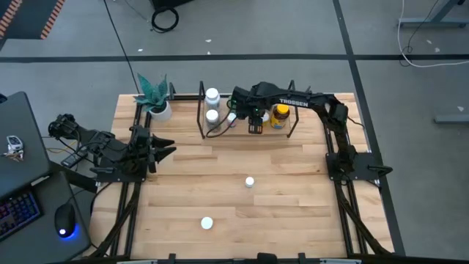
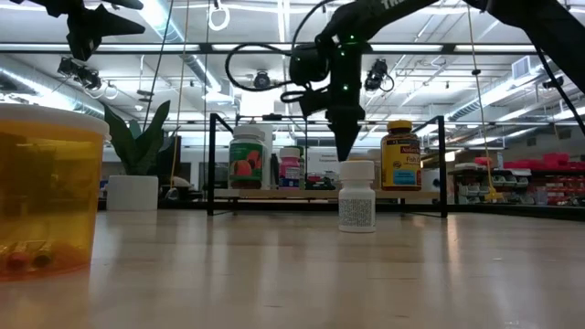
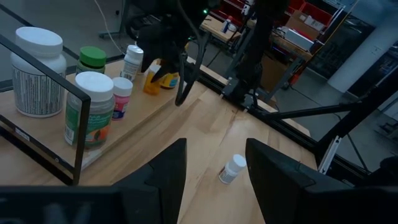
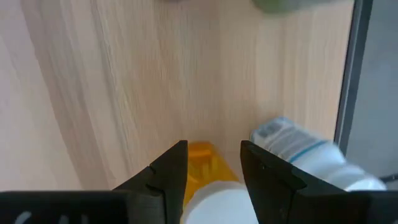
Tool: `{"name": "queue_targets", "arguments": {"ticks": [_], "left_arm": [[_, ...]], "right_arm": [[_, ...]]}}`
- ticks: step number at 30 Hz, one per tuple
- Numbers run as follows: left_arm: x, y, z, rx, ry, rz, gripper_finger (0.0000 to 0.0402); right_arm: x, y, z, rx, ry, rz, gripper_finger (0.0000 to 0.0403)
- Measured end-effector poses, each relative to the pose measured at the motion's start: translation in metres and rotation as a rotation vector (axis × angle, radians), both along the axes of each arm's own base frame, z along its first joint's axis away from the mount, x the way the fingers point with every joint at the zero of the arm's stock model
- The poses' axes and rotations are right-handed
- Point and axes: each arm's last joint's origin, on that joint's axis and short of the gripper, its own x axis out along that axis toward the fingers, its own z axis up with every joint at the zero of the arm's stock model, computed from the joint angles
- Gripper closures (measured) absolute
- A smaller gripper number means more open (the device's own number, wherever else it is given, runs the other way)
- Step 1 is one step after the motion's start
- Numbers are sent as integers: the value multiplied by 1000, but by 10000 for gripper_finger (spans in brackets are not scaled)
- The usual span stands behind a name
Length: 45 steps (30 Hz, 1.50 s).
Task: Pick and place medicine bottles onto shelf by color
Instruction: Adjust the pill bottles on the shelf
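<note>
Shelf (image 1: 245,136): black rod rack on a pale wooden base, at the table's far edge, long axis running left to right. An upright end loop stands at each end.

Bottles on shelf, all upright: large white bottle (image 3: 38,71) at the left end; white-capped bottle (image 3: 90,109) with a green label next to it; green-capped bottle (image 3: 92,59) behind; a small pink-labelled bottle (image 3: 121,98); a small white bottle (image 3: 132,61) further along; amber bottle (image 1: 279,115) with a yellow cap towards the right end.

Bottles off shelf: one small white bottle (image 1: 250,182) upright on the table's middle; another white-capped one (image 1: 207,223) nearer the front edge, well apart from it. Both have bare wood all round.

Right gripper (image 1: 254,121): over the shelf's middle, pointing down. Its fingers (image 4: 168,171) are parted at an orange bottle (image 4: 202,163) with a white cap, standing on the shelf base, with a white bottle upright just beside it.

Left gripper (image 1: 163,150): at the table's left side, clear of the shelf, fingers (image 3: 273,174) parted with nothing between them.

Plant (image 1: 155,95): white pot at the far left corner, just beside the shelf's left end.
</note>
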Motion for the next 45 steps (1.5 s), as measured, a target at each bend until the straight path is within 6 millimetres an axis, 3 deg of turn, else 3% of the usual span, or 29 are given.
{"name": "queue_targets", "arguments": {"ticks": [9,19,33,37,45], "left_arm": [[0,0,0,-1,0,0,230],[0,0,0,-1,0,0,230],[0,0,0,-2,1,-7,230],[0,0,0,-2,1,-7,230],[0,0,0,-4,-2,-7,230]], "right_arm": [[3,-1,7,-31,-30,-24,248],[28,-20,26,-74,-414,-117,254],[11,-46,22,-119,-347,-201,260],[9,-61,10,-118,-336,-235,265],[18,-69,4,-146,-407,-243,270]]}}
